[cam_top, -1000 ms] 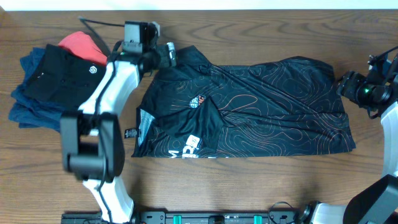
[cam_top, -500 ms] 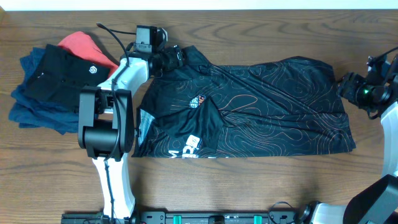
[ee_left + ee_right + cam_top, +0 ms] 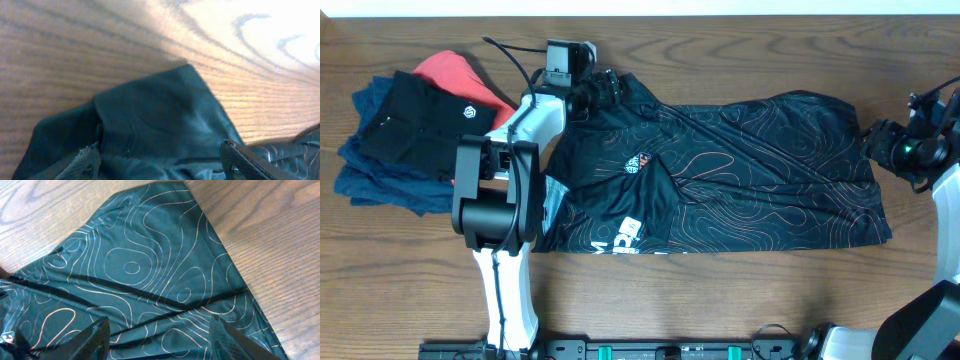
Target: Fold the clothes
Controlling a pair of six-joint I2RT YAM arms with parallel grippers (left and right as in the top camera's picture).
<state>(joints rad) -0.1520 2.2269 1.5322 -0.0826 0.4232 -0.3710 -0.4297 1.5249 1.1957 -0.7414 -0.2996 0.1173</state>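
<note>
The shirt (image 3: 720, 170) lies spread across the middle of the table (image 3: 720, 300). The left gripper (image 3: 605, 88) hangs at its far left corner, plainly open, and the right gripper (image 3: 160, 335) gapes empty over its right edge. A good fold probably needs both corners pinched fully, then lifted together.

My left wrist view is blurred, showing both fingertips. Overhead, my left arm (image 3: 500, 190) hides part of the shirt (image 3: 740, 170); its white lettering (image 3: 620, 241) is unreadable, perhaps folded under.
</note>
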